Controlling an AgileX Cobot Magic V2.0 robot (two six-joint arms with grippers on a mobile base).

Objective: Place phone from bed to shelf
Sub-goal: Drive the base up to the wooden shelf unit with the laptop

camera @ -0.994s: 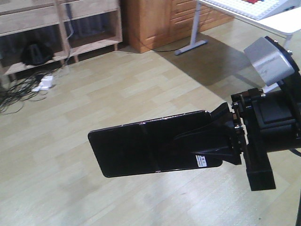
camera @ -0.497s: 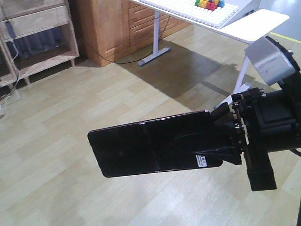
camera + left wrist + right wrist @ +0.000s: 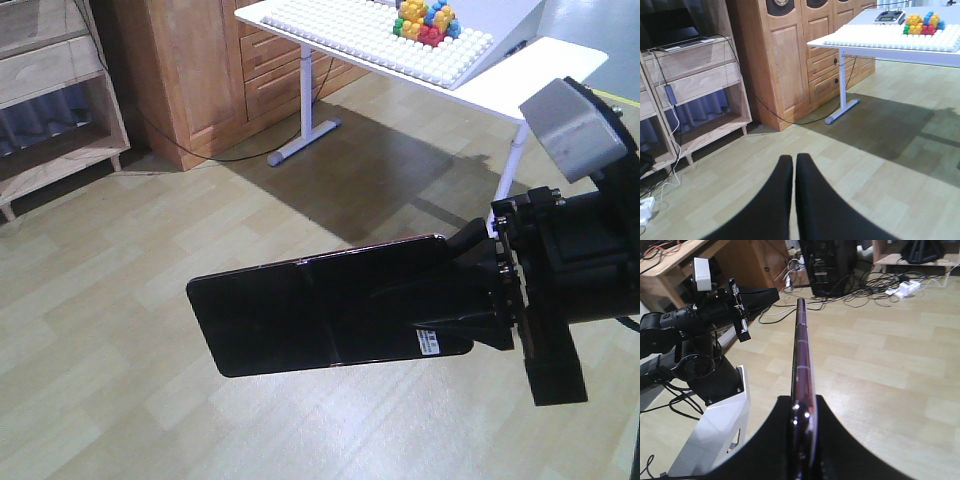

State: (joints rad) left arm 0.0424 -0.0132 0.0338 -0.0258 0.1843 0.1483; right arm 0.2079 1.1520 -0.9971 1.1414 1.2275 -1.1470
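The phone (image 3: 300, 312), a wide glossy black slab with a seam across its middle and a white sticker, hangs above the wood floor. My right gripper (image 3: 425, 292) is shut on its right end. In the right wrist view the phone (image 3: 801, 347) shows edge-on with a pinkish rim, clamped between the right gripper (image 3: 803, 404) fingers. My left gripper (image 3: 794, 159) is shut with nothing in it, pointing toward the cabinet right of the light-wood shelf (image 3: 705, 82). That shelf (image 3: 55, 75) is at the far left in the front view. The bed is out of view.
An orange-brown wooden cabinet (image 3: 195, 70) stands right of the shelf. A white table (image 3: 545, 85) carries a white studded board with coloured bricks (image 3: 425, 20). Cables and a power strip (image 3: 902, 288) lie on the floor. The left arm (image 3: 695, 327) stands on the robot's white base (image 3: 715, 435).
The front view has swung: shelf and cabinet slid left, and the white table with bricks came in from the right. The phone stays held the same way in my right gripper.
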